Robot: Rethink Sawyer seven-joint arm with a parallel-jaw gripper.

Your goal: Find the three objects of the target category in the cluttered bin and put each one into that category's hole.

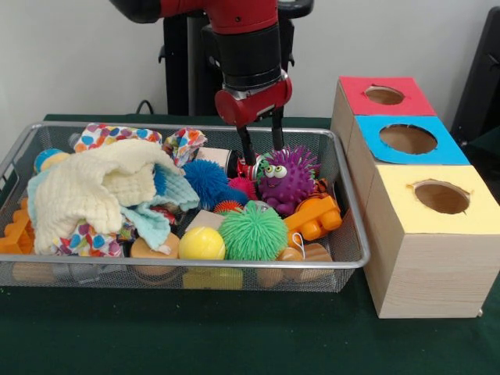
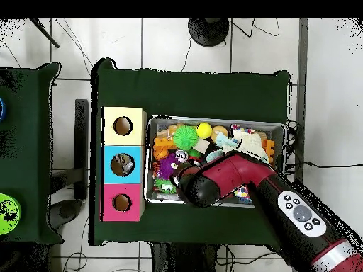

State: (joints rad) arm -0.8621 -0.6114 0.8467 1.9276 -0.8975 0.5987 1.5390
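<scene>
Two gripper fingers hang spread apart beside the purple spiky toy; we should centre over it, descend, then clamp gently.

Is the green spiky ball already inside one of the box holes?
No, the green spiky ball lies in the wire bin, beside the yellow ball.

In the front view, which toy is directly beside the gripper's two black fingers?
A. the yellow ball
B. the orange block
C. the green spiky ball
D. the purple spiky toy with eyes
D: the gripper stands with its fingers spread right above and beside the purple spiky toy, at the far side of the wire bin.
</scene>
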